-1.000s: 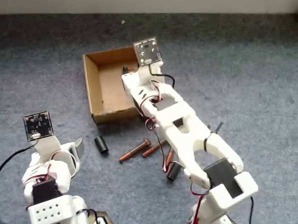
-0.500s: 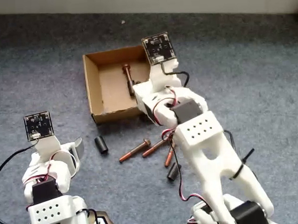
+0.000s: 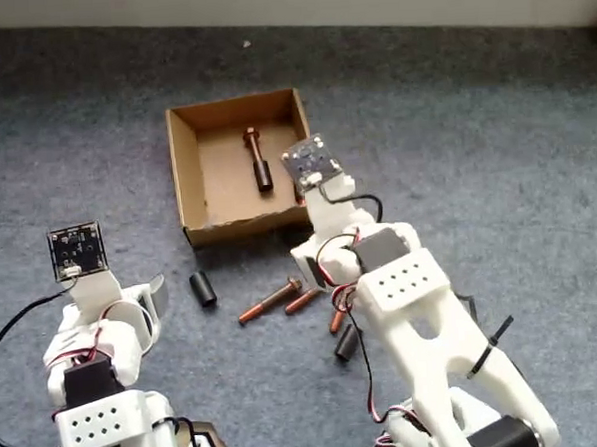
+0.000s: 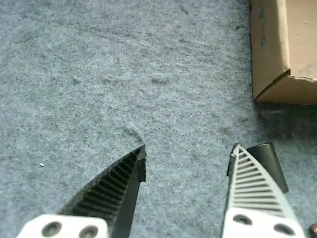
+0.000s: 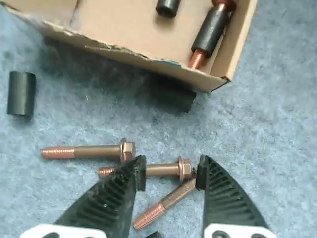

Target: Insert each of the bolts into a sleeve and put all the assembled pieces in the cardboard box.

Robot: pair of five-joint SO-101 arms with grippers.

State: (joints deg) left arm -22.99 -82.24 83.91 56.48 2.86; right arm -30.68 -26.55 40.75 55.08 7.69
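Note:
The cardboard box [image 3: 188,179] holds an assembled bolt-and-sleeve piece [image 3: 258,161]; in the right wrist view one such piece [image 5: 210,29] lies in the box [image 5: 124,34] beside a black sleeve end [image 5: 168,7]. Three copper bolts [image 3: 269,299] [image 3: 303,301] [image 3: 337,316] lie on the carpet in front of the box. My right gripper [image 5: 171,168] hangs open just over them, the middle bolt's head [image 5: 184,168] between its tips. Loose black sleeves [image 3: 202,289] [image 3: 347,343] lie nearby. My left gripper [image 4: 188,153] is open over bare carpet, with a sleeve [image 4: 270,158] just beyond one finger.
Grey carpet covers the whole work area. A dark shape [image 5: 171,99] lies in shadow against the box's outer wall. The right arm [image 3: 402,288] stretches over the carpet to the right of the bolts. Carpet to the left of the box is free.
The right arm has drawn back from over the box to the loose bolts, leaving an assembled piece inside the box. The left arm has not moved.

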